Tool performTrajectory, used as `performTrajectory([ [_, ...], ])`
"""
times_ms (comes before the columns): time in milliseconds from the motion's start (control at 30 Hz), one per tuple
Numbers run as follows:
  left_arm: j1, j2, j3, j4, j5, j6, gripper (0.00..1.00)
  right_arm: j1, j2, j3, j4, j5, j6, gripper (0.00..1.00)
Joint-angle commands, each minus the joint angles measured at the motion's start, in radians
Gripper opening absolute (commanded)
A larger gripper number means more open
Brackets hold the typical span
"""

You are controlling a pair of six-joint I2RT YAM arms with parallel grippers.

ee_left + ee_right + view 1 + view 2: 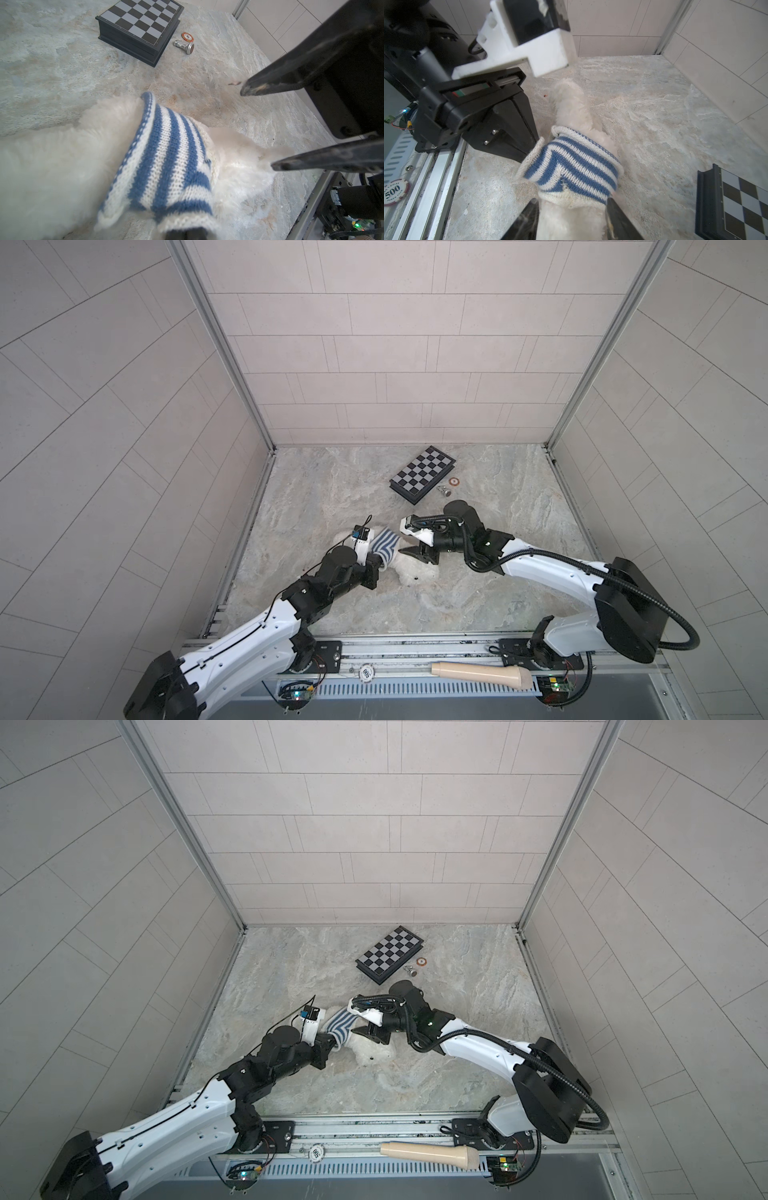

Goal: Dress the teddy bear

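The teddy bear [415,572] [372,1052], fluffy and white, lies on the marble table between both arms. A blue-and-white striped knit shirt [384,545] [166,155] [571,166] sits bunched around part of its body, with fur [571,104] sticking out beyond it. My left gripper [380,562] [186,234] is shut on the shirt's white hem, its tips buried in the knit. My right gripper [409,549] [572,209] stands open just past the shirt. Its two fingers [291,164] straddle the bear's fur, and one of them hangs clear above the table.
A closed chessboard box [422,475] lies at the back, with a silver chess piece [444,490] and an orange poker chip [454,482] beside it. On the front rail rest a beige handle-shaped thing [482,674] and a white poker chip [393,192].
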Motion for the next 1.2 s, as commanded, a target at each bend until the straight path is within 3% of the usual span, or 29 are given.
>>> performTrajectory([
  [0, -0.005, -0.009, -0.026, 0.023, -0.028, 0.003, 0.00, 0.008, 0.041, 0.052, -0.003, -0.057, -0.051, 0.49],
  [133, -0.005, -0.006, -0.033, 0.035, -0.026, 0.002, 0.00, 0.016, 0.095, 0.075, -0.017, -0.078, -0.060, 0.43],
  [400, -0.005, -0.015, -0.053, 0.055, -0.023, 0.001, 0.00, 0.037, 0.184, 0.127, -0.037, -0.068, -0.065, 0.41],
  [700, -0.005, -0.018, -0.063, 0.078, -0.037, -0.015, 0.00, 0.037, 0.219, 0.159, -0.102, -0.029, -0.096, 0.00],
  [1167, -0.005, -0.066, -0.101, 0.049, -0.069, -0.004, 0.00, -0.046, 0.141, 0.051, -0.003, 0.076, 0.009, 0.00],
])
